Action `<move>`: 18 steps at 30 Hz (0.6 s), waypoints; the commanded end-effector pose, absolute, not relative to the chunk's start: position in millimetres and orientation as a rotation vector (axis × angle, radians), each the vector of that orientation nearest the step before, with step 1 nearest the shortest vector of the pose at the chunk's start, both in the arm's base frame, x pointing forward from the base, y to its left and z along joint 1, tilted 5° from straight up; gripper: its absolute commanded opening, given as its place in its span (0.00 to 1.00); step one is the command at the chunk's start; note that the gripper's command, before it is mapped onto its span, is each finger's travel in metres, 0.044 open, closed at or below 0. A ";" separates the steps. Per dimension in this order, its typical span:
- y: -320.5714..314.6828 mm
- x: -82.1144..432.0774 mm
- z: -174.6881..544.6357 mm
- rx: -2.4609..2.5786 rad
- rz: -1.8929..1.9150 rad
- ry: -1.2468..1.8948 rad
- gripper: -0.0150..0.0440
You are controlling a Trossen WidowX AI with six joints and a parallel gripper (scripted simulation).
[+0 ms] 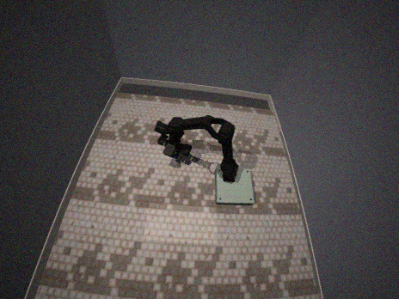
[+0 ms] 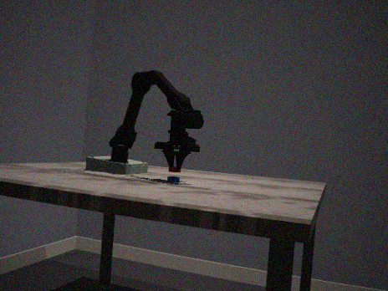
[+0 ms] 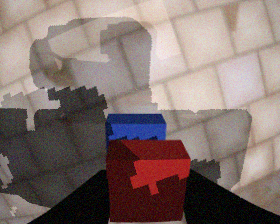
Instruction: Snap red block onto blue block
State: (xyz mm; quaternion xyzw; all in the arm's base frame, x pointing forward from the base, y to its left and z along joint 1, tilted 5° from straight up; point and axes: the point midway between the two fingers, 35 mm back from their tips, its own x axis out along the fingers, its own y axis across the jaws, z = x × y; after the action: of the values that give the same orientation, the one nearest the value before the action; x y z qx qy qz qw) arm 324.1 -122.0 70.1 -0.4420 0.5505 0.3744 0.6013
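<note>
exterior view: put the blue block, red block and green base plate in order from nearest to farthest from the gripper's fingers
1. Red block: held between the fingers.
2. Blue block: on the table, just below the red one.
3. Green base plate: off toward the arm's foot.

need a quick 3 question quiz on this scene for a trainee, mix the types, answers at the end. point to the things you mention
1. True or false: the red block (image 2: 175,170) (image 3: 146,190) is resting on the table (image 2: 251,197), outside the jaws.
2. Multiple choice: where is the blue block (image 2: 173,180) (image 3: 137,130)?
a) on the green plate
b) on the table, below the red block
c) on top of the red block
3. Fill in the blank: in the exterior view, between the red block and the blue block there is a ____.

Key: 1. false (the jaws hold it above the table); 2. b; 3. gap
</note>
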 end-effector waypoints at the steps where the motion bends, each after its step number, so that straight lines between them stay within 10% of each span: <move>1: -121.0 323.3 61.6 -1.021 0.878 1.274 0.25; 18: -120.8 323.3 52.5 -1.021 0.878 1.274 0.25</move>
State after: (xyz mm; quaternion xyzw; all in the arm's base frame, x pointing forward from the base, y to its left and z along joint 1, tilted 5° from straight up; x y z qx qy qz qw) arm 323.7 -121.8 55.0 -0.4406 0.5515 0.3760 0.6003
